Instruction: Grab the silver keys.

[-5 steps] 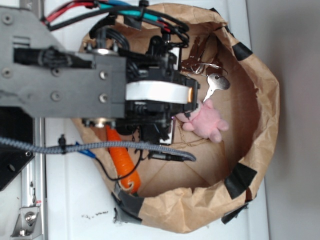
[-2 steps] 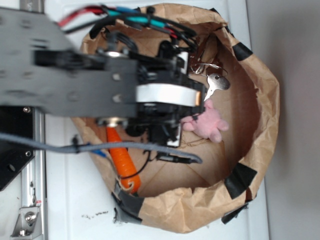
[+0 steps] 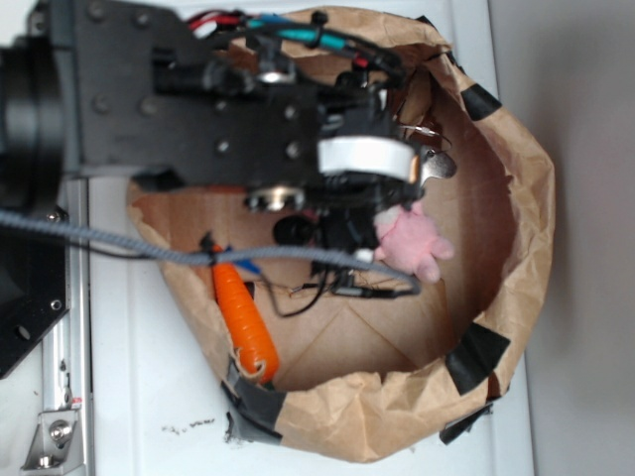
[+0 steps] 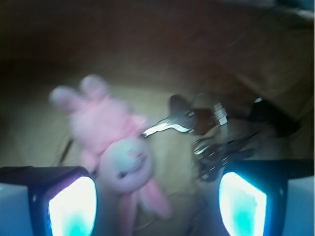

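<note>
Silver keys on bag's floor.

No text, label, brand, number or sign can be read in either view. The arm's dark housing, the brown paper bag and its black tape patches show no lettering. In the wrist view the keys and the pink bunny are too blurred to tell whether anything is stamped or printed on them.
</note>
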`<act>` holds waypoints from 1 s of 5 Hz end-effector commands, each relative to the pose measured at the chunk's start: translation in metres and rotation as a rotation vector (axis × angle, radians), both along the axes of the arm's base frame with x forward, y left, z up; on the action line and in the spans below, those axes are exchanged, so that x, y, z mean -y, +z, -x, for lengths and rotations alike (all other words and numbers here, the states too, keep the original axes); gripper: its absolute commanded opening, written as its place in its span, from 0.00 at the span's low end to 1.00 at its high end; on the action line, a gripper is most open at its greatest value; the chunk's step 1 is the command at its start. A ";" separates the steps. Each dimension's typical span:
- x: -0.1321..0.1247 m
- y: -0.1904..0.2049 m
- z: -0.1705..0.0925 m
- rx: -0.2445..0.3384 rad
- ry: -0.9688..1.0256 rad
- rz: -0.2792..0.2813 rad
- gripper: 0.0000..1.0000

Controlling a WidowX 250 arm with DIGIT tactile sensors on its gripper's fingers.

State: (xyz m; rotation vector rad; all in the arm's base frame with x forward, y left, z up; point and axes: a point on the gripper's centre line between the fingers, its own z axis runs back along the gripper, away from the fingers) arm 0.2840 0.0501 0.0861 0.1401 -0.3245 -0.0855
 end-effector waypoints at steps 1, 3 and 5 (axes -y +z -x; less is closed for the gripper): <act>-0.018 0.022 -0.006 0.066 0.028 -0.025 1.00; -0.027 0.010 -0.007 0.092 0.080 -0.118 1.00; -0.028 0.001 -0.027 0.111 0.130 -0.138 1.00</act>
